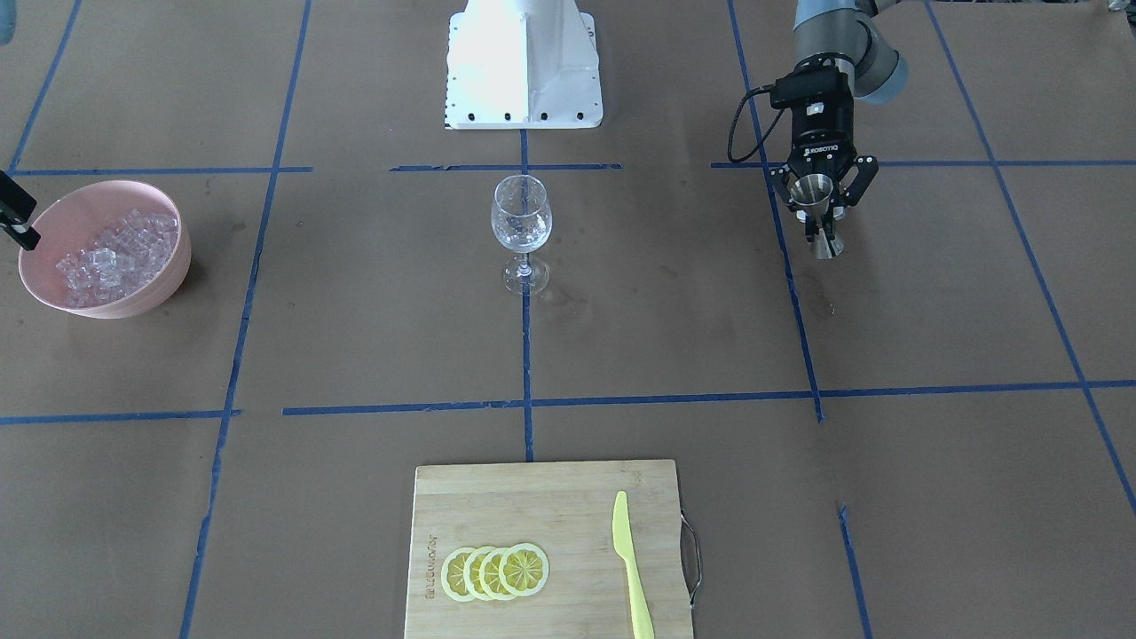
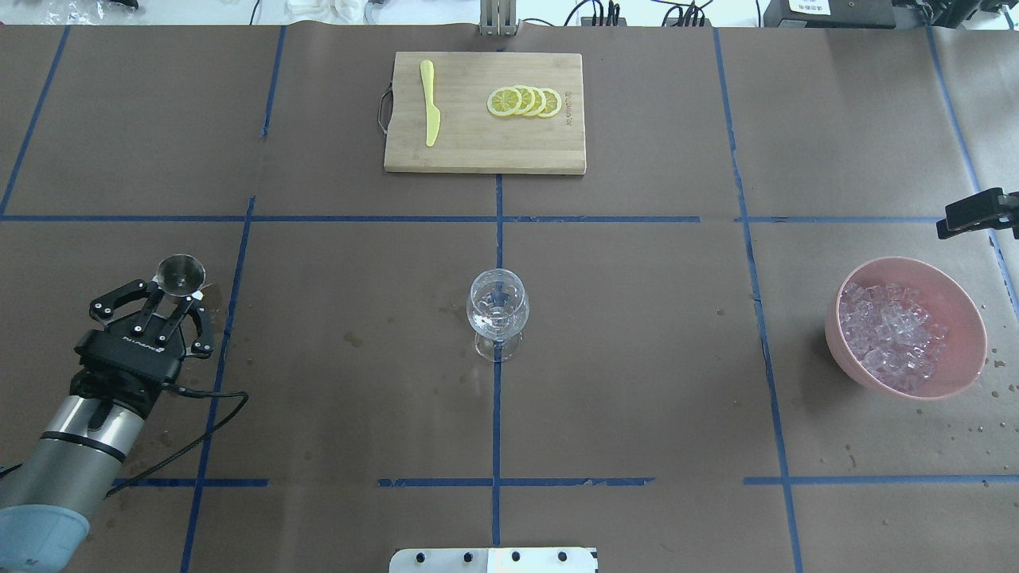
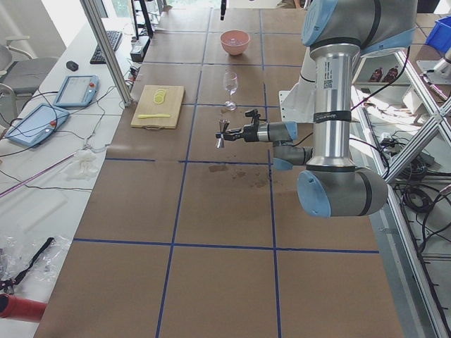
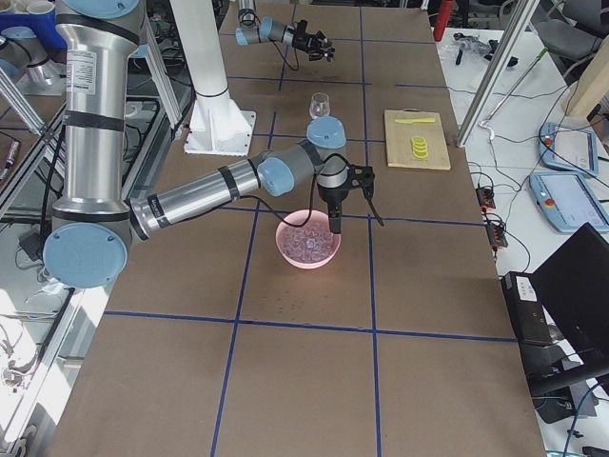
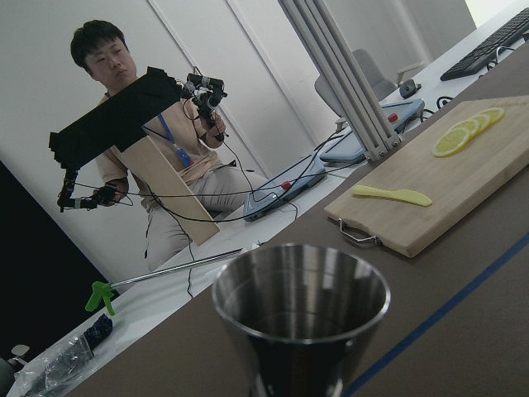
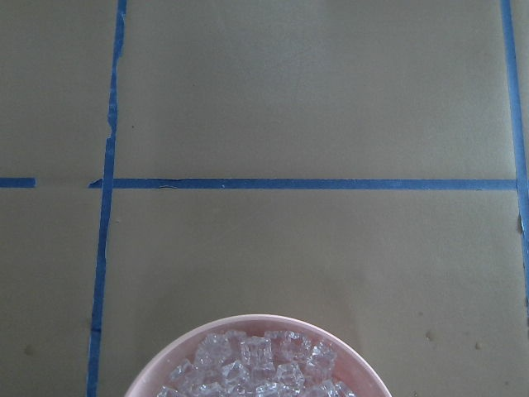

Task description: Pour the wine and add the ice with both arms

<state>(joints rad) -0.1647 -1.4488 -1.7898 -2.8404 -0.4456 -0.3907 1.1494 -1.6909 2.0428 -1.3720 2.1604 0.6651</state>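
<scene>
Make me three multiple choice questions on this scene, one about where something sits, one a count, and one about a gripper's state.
1. Where does the yellow knife lie?
A. in the pink bowl
B. on the cutting board
C. beside the wine glass

2. How many lemon slices are there?
A. two
B. four
C. six

3. What state is the left gripper in?
A. open and empty
B. shut on the wine glass
C. shut on the steel jigger

Answers:
1 B, since the knife lies flat on the board next to the slices.
2 B, since four overlapping slices sit in a row.
3 C, since its fingers clamp the jigger's narrow waist.
</scene>
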